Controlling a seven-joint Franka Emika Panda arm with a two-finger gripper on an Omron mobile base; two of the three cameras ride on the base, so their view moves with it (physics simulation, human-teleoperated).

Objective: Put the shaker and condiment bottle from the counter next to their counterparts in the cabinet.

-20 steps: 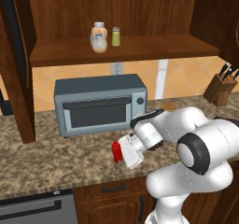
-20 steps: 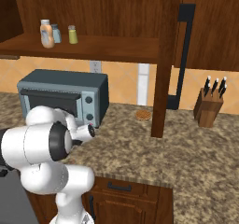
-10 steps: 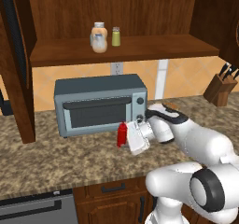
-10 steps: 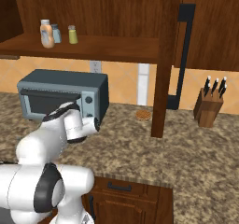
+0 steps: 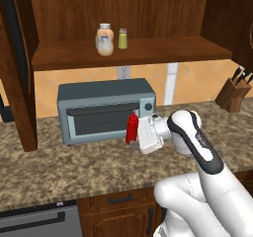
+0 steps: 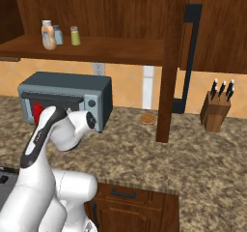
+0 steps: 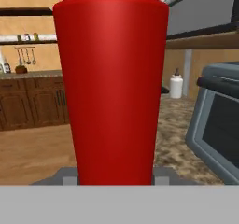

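1. The jaws are clamped on the red bottle (image 5: 132, 128), which stands upright in the gripper (image 5: 136, 132) in front of the toaster oven (image 5: 104, 110), lifted off the desk (image 5: 74, 172). From the hand camera the bottle (image 7: 111, 85) is gripped low on its body, with the finger tips barely visible beside its base.

2. The shaker (image 5: 122, 38) already stands on the cabinet shelf (image 5: 163, 51), just beside the peach bottle (image 5: 104, 36) and clear shaker (image 5: 105, 45). From the right the same trio reads as peach bottle (image 6: 47, 34), clear shaker (image 6: 58, 35) and yellow-green shaker (image 6: 75, 35). So, judging by this, only the red bottle is left to place.

3. Risks from here:
   - The bottle sits close to the oven front; a careless rise could scrape it against the oven's top edge and twist it in the grip.
   - The low grip leaves a tall body free above, so a knock on the shelf lip could lever it loose.
   - The shelf group is tight; coming in too near could topple the small shaker or the pair.
   - The cabinet's side post (image 6: 169, 62) stands to the right, which limits the arm's swing.
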